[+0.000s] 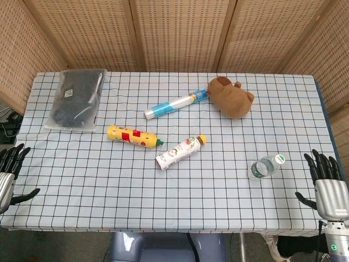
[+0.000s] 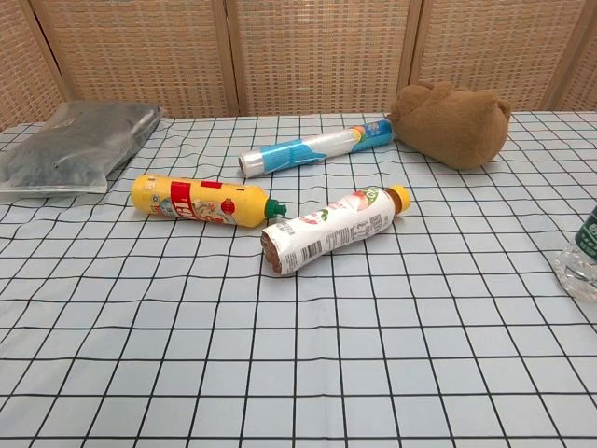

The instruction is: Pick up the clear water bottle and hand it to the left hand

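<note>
The clear water bottle (image 1: 265,166) stands upright on the checked tablecloth at the right, its green-and-white cap on top. The chest view shows only its edge (image 2: 580,259) at the right border. My right hand (image 1: 327,183) hovers at the table's right front corner, fingers spread and empty, a short way right of the bottle. At the left front edge my left hand (image 1: 11,172) is also spread with nothing in it. Neither hand appears in the chest view.
A yellow sauce bottle (image 1: 133,136) and a white drink bottle with an orange cap (image 1: 180,152) lie mid-table. Behind them are a blue-and-white tube (image 1: 175,104), a brown plush toy (image 1: 232,96) and a dark bagged package (image 1: 76,98) at far left.
</note>
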